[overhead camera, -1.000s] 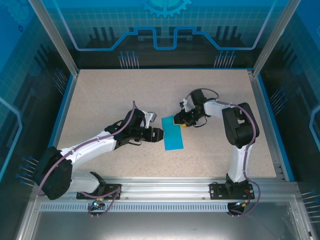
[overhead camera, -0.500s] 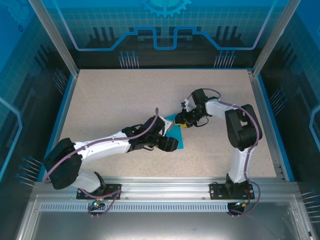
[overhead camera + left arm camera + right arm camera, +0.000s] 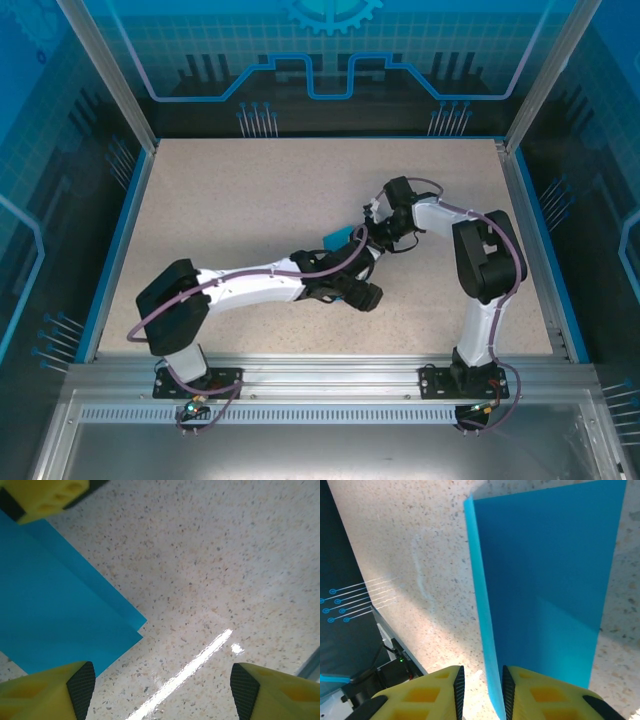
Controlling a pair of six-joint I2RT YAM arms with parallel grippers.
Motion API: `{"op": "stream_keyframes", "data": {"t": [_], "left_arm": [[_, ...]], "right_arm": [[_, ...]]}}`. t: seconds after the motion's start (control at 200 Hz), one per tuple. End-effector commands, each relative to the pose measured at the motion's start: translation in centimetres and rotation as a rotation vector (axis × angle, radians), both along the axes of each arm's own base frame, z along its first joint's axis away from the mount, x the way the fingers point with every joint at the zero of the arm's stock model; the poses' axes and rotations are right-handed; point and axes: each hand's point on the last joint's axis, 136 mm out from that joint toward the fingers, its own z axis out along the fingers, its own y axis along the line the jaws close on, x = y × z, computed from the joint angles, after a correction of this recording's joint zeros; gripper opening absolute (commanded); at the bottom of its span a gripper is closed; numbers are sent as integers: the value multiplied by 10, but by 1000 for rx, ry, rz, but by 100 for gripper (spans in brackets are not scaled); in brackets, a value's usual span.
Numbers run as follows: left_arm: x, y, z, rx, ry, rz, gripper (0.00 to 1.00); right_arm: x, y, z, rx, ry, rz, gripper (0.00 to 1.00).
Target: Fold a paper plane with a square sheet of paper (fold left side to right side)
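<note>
Seemingly thin, light and limp, the paper (image 3: 545,580) is best taken at its far right corner, where the right gripper (image 3: 480,692) sits partly open; the left gripper (image 3: 160,700) hangs spread open.

The left arm stretches from its base at the near left across the speckled bench (image 3: 220,200), and the left gripper (image 3: 368,296) sits low near the middle. Just beyond its wrist a small piece of the square sheet of paper (image 3: 340,237) shows, the rest hidden beneath the arm. The right gripper (image 3: 370,236) meets the sheet's right edge.
</note>
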Motion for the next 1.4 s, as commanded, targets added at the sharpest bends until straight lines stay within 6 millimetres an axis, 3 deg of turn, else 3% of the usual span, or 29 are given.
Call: {"op": "stream_keyframes", "data": {"t": [0.0, 0.24, 0.645, 1.02, 1.395], "left_arm": [[4, 10, -7, 125, -33, 12, 76], [15, 19, -19, 269, -75, 61, 76], [22, 8, -36, 362, -93, 36, 67], [23, 7, -26, 353, -126, 25, 29], [20, 10, -18, 337, -133, 14, 7]], "right_arm": [[1, 3, 22, 54, 4, -16, 29], [1, 4, 23, 62, 7, -15, 29], [1, 3, 19, 58, 21, -20, 29], [3, 1, 13, 28, 23, -16, 29], [6, -1, 15, 8, -14, -3, 32]]}}
